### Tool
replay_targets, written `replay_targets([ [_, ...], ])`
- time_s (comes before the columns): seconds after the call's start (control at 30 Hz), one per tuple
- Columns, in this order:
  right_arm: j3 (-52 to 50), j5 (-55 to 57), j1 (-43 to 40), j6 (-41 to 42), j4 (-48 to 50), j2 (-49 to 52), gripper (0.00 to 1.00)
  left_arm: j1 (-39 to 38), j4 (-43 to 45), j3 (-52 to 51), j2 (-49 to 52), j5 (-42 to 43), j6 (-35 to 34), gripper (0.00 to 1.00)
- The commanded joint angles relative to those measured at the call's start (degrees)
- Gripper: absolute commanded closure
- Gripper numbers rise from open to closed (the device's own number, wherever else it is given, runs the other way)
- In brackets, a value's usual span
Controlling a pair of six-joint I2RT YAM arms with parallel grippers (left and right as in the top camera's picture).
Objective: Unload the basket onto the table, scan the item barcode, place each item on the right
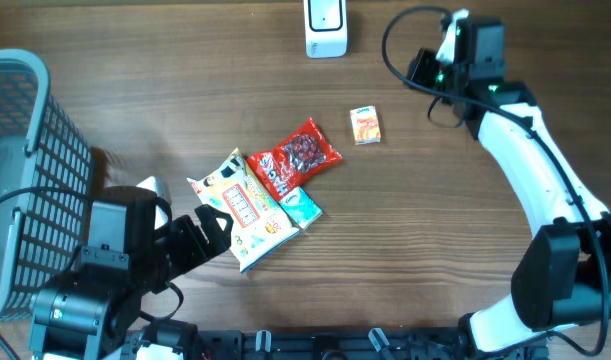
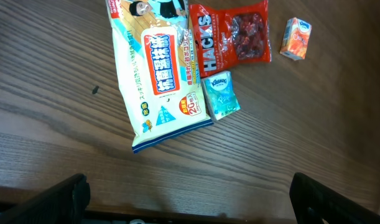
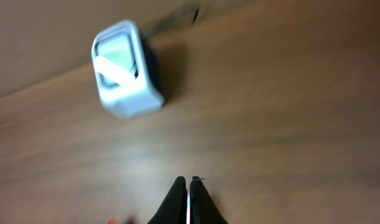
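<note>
Several packets lie mid-table: a white-and-blue wipes pack (image 1: 247, 208) (image 2: 162, 81), a red Hacks bag (image 1: 297, 155) (image 2: 230, 37), a small teal tissue pack (image 1: 303, 207) (image 2: 221, 94) and a small orange box (image 1: 366, 125) (image 2: 296, 38). The white barcode scanner (image 1: 325, 28) (image 3: 124, 68) stands at the far edge. My left gripper (image 1: 210, 235) (image 2: 190, 205) is open and empty, just short of the near end of the wipes pack. My right gripper (image 1: 420, 68) (image 3: 188, 180) is shut on nothing, hovering right of the scanner and pointing towards it.
A grey wire basket (image 1: 25, 180) stands at the left edge beside the left arm. The right arm's black cable (image 1: 395, 45) loops above the table at the back right. Bare wood lies between the packets and the scanner.
</note>
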Motion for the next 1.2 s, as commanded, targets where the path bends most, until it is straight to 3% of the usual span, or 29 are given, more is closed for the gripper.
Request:
replay_targets([
  [0.0, 2.2, 9.5, 0.4, -7.0, -0.2, 0.8, 0.95, 0.2, 0.2, 0.0, -0.1, 0.7, -0.3, 0.00],
  [0.17, 2.2, -7.6, 0.5, -11.8, -0.5, 12.7, 0.30, 0.2, 0.2, 0.0, -0.1, 0.7, -0.3, 0.00],
  [0.23, 2.2, -12.2, 0.5, -11.8, -2.2, 17.1, 0.21, 0.2, 0.2, 0.0, -0.1, 0.7, -0.3, 0.00],
  [0.4, 2.1, -26.3, 0.6, -13.1, -6.1, 18.8, 0.12, 0.2, 0.2, 0.0, -0.1, 0.7, -0.3, 0.00],
  [0.43, 1.7, -26.2, 1.0, -12.9, -6.8, 19.0, 0.00, 0.2, 0.2, 0.0, -0.1, 0.7, -0.3, 0.00],
  [0.53, -1.0, -22.6, 2.1, -12.3, -4.9, 19.9, 0.00, 0.2, 0.2, 0.0, -0.1, 0.7, -0.3, 0.00],
  [0.63, -2.3, -15.3, 2.1, -10.1, -4.7, 19.9, 0.04, 0.2, 0.2, 0.0, -0.1, 0.7, -0.3, 0.00],
  [0.7, -2.3, -15.2, 2.1, -10.0, -4.8, 19.9, 0.31, 0.2, 0.2, 0.0, -0.1, 0.7, -0.3, 0.00],
  [0.87, -2.3, -10.8, 2.2, -9.2, -6.3, 19.9, 0.68, 0.2, 0.2, 0.0, -0.1, 0.7, -0.3, 0.00],
  [0.93, -2.3, -11.6, 2.2, -7.4, -6.2, 19.9, 0.94, 0.2, 0.2, 0.0, -0.1, 0.7, -0.3, 0.00],
  [1.03, -2.3, -20.6, 2.1, -6.4, -4.7, 19.9, 0.96, 0.2, 0.2, 0.0, -0.1, 0.7, -0.3, 0.00],
  [1.17, -2.3, -55.3, -3.5, -2.7, 4.3, 19.9, 0.96, 0.2, 0.2, 0.0, -0.1, 0.7, -0.3, 0.00],
])
